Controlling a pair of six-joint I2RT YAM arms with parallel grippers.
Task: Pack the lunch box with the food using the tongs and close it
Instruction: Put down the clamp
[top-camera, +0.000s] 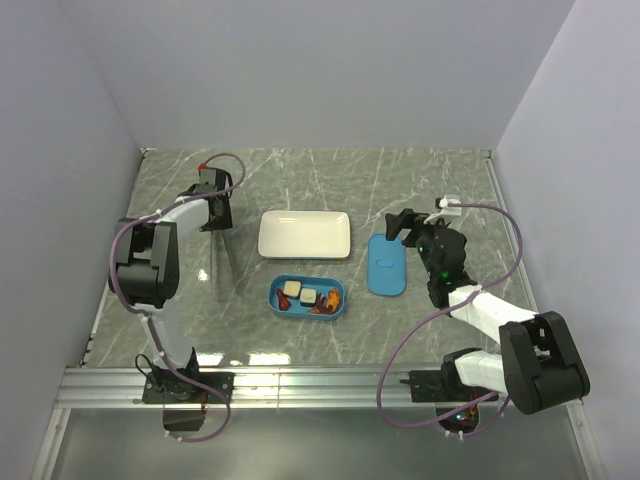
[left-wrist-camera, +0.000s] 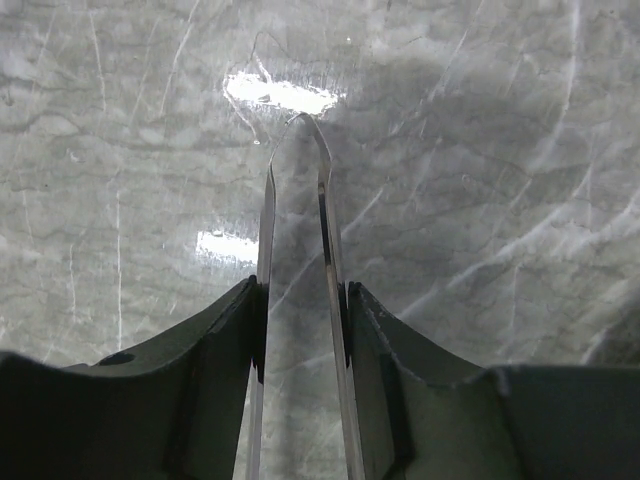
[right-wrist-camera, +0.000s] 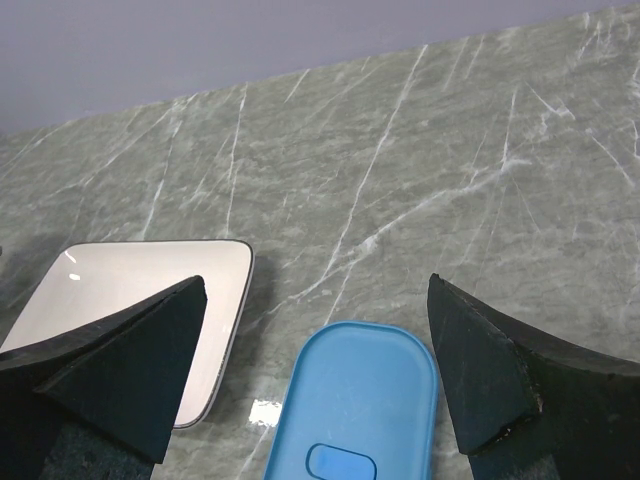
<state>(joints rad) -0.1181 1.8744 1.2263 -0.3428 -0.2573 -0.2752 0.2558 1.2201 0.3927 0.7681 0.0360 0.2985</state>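
Evidently the left pincer (left-wrist-camera: 302, 290) pinches the tongs (left-wrist-camera: 324, 200) by both thin legs, left of frame on the surface (top-camera: 300, 180); steel likely light, springy, slick, best gripped mid-leg; right pincer (right-wrist-camera: 318, 285) spread over the lid (right-wrist-camera: 350, 400).

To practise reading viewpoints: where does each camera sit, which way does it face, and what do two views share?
Top external: above and behind, looking down on the grey marbled table; both arms show.
Left wrist: on the left arm, looking down past its left tool clasping thin grey metal tongs.
Right wrist: on the right arm, looking forward-down past the open right tool.
Shared: right wrist and top both show the flat blue plastic lid and white rectangular plate.
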